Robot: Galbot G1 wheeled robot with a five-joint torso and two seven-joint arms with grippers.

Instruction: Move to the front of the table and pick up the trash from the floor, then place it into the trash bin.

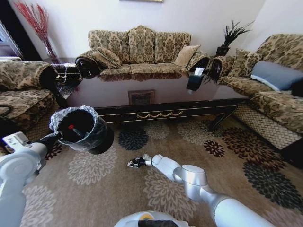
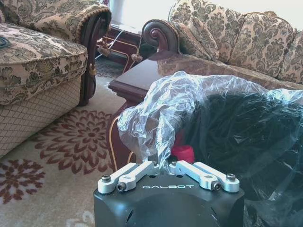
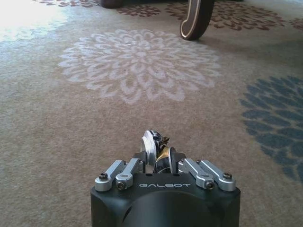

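My left gripper [image 1: 53, 137] is shut on the rim and crinkled liner of the black trash bin [image 1: 87, 130], holding it tilted above the floor [image 1: 94, 189]. In the left wrist view the fingers [image 2: 142, 169] pinch the liner of the trash bin [image 2: 227, 127], and a red cap [image 2: 183, 153] shows inside. The same red cap [image 1: 71, 126] shows in the head view. My right gripper [image 1: 133, 164] is low over the carpet in front of the table [image 1: 156, 92]. It is closing on a small round silvery piece of trash [image 3: 150, 145].
Patterned sofas stand behind the table and on both sides. A dark tissue box [image 1: 195, 81] sits on the tabletop. A curved table leg [image 3: 196, 19] stands on the carpet ahead of the right gripper. Open carpet lies between the bin and the right arm.
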